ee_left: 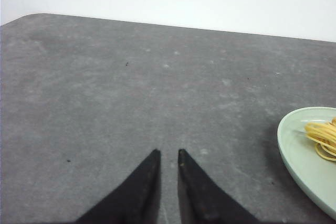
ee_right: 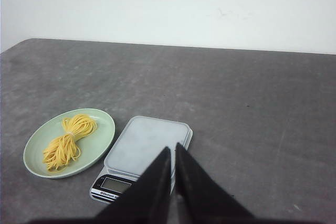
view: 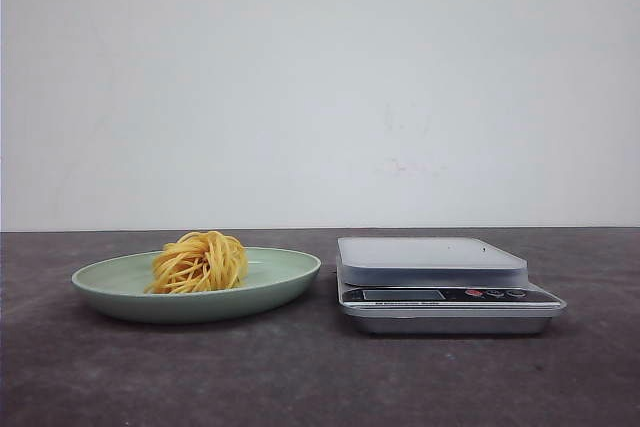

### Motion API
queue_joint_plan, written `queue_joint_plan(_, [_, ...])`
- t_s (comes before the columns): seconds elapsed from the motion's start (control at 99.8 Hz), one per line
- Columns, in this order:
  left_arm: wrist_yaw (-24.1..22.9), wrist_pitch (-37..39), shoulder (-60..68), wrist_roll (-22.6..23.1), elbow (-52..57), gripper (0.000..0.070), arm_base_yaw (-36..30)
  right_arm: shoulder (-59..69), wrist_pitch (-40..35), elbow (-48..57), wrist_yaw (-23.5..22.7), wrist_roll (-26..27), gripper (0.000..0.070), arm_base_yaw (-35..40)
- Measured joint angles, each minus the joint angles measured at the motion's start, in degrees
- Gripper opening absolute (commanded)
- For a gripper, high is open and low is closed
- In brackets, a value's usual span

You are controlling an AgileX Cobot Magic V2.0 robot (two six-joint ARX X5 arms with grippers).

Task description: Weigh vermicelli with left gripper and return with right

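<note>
The dark grey table (view: 300,377) fills the lower part of every view, and only the front view shows it with no arm in sight, the pale green plate (view: 285,282) on the left and the silver kitchen scale (view: 440,287) just beside it on the right, the two apart by a narrow gap. The right wrist view alone looks down on both from above and shows the scale's bare weighing platform (ee_right: 149,142) and its small display (ee_right: 116,184), whose reading is too small to make out. The left wrist view catches only one edge of the plate (ee_left: 294,156) at the border of the picture. The vermicelli (view: 200,263) lies on the plate as a loose yellow nest, well apart from either set of jaws. The right gripper (ee_right: 172,156) is held high and well short of the scale, pointing nearly level, its black fingers almost together with a thin slit between them. The left gripper (ee_left: 167,157) points at bare table off to the side of the plate, its jaws likewise close with a narrow gap, holding nothing.
</note>
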Motion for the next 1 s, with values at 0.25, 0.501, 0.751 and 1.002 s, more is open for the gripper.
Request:
queue_joint_plan(0.25, [0.0,0.0,0.0,0.0,0.0,0.0,0.0,0.0,-0.02,0.0,0.0,0.0,0.0005,0.0])
queue_joint_plan(0.501, [0.0,0.0,0.02,0.02,0.0,0.0,0.0,-0.92,4.87,-0.63,-1.55,-4.28,0.0005,-10.36])
queue_joint_plan(0.751, [0.0,0.0,0.0,0.26,0.0,0.0,0.0,-8.72,22.62,-16.0,-22.47,-14.95,0.0005,-41.64])
queue_joint_plan(1.002, [0.0,0.0,0.0,0.42,0.0,0.0,0.0,-17.92,35.15,-37.7,-30.01,-18.12,0.0005,-52.7])
